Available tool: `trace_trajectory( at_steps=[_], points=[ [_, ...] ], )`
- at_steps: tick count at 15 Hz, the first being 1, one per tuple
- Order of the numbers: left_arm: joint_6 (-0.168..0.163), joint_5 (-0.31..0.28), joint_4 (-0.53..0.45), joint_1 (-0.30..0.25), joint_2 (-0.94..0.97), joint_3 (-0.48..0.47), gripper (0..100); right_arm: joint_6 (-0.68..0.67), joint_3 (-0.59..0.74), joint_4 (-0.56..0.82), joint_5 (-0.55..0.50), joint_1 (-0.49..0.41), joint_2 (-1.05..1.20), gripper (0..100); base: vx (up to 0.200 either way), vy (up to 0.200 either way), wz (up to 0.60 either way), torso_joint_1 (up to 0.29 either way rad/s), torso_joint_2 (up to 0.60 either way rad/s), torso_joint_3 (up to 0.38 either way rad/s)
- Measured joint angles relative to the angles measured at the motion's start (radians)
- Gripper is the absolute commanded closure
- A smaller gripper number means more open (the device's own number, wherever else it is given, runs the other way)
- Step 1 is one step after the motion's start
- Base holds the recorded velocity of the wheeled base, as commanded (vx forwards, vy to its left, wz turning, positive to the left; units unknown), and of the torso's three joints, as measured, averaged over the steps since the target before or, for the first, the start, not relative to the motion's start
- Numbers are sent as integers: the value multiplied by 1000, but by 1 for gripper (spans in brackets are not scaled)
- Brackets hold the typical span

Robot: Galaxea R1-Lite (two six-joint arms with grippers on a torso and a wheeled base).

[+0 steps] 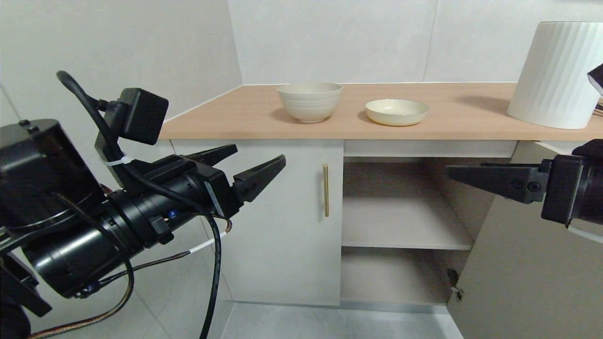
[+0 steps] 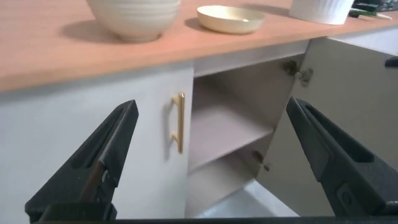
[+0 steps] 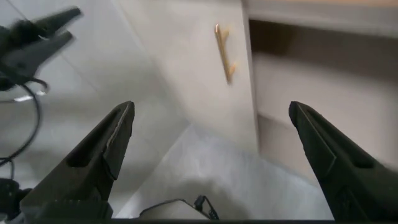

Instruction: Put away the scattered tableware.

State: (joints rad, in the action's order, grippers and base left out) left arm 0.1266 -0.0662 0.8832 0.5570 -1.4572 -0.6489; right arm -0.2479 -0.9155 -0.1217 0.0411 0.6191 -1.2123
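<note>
Left pincer and right pincer hover level, both gaping wide.

- right gripper: two black fingers spread wide apart
- beyond it, closed cabinet door; gold handle upright near the door's edge, beside the open compartment
- left gripper farther off, cables trailing
- grey floor underneath

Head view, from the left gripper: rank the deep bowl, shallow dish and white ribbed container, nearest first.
1. Deep bowl, left part of the counter, nearest the left gripper.
2. Shallow dish, mid-counter.
3. White ribbed container, far right.
</note>
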Motion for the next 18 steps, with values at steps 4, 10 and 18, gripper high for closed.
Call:
trace_trajectory(
  at_steps=[4, 10, 18],
  points=[
    [0, 0, 2, 0, 13, -1, 0, 5, 11, 3, 7, 0, 21, 0, 100, 0, 0, 1, 1, 1],
    [0, -36, -23, 7, 87, 2, 0, 10, 20, 3, 11, 3, 46, 0, 0, 0, 0, 0, 0, 0],
    [4, -38, -36, 9, 48, -15, 0, 10, 19, -1, 10, 1, 44, 0, 0, 0, 0, 95, -365, -282]
  ],
)
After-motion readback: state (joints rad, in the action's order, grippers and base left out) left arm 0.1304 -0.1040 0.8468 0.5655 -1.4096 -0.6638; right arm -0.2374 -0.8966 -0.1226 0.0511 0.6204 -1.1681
